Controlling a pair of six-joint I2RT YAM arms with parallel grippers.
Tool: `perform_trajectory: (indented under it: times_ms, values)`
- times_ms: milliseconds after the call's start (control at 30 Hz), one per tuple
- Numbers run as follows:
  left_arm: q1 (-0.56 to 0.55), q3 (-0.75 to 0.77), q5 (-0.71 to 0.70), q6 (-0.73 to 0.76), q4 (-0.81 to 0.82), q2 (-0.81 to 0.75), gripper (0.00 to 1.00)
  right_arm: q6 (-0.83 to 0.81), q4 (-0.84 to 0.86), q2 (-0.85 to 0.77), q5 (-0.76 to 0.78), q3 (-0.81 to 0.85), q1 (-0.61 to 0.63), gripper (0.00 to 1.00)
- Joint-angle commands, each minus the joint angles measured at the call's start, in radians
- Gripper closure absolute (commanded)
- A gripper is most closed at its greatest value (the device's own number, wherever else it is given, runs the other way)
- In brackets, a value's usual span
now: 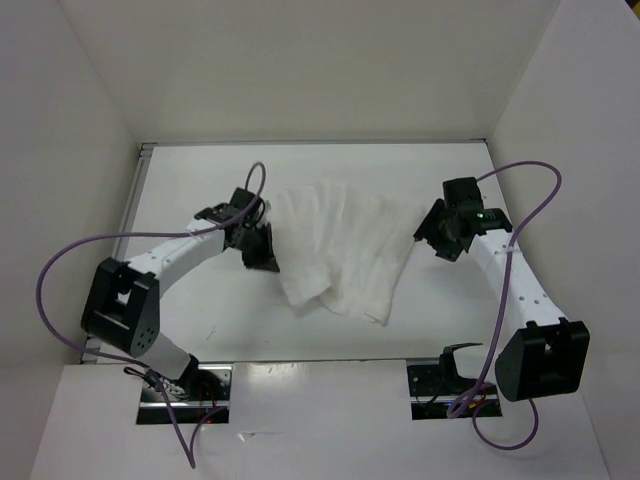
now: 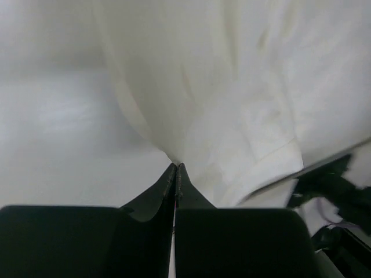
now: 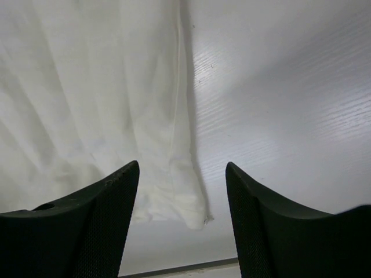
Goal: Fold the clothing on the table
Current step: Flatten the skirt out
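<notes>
Purple cables [image 1: 41, 288] loop beside my arms. My left claw [image 2: 175, 168] is clamped on the clothing [image 1: 340, 250] at its left edge on the counter [image 1: 200, 180]; my right claw [image 3: 182, 168] gapes over its right hem.

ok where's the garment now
The thin white fabric garment lies centred in the top view, left edge pinched by the left gripper, open right gripper at its right edge.

The clothing [image 1: 345, 250] is plain white with soft grey creases. The table [image 1: 200, 180] is matte white. The left pincer [image 2: 175, 174] and right pincer [image 3: 182, 168] are black; the cables [image 1: 41, 285] purple.
</notes>
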Motion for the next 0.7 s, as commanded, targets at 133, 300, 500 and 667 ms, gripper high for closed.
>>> perform_trajectory:
  times_ms: [133,300,500,667]
  values:
    - [-0.009,-0.191,-0.198,-0.054,-0.135,0.051,1.0,-0.088,0.031,0.062,-0.147,0.048,-0.008,0.36]
    - [-0.009,-0.182,-0.21,-0.054,-0.144,0.051,0.97,-0.119,0.008,0.108,-0.247,0.001,0.038,0.49]
    - [-0.009,-0.215,-0.154,-0.054,-0.074,0.091,0.98,-0.167,0.042,0.258,-0.359,-0.067,0.083,0.56]
    - [-0.018,-0.196,-0.178,-0.054,-0.061,0.226,1.0,-0.167,0.1,0.425,-0.391,0.034,0.17,0.72]
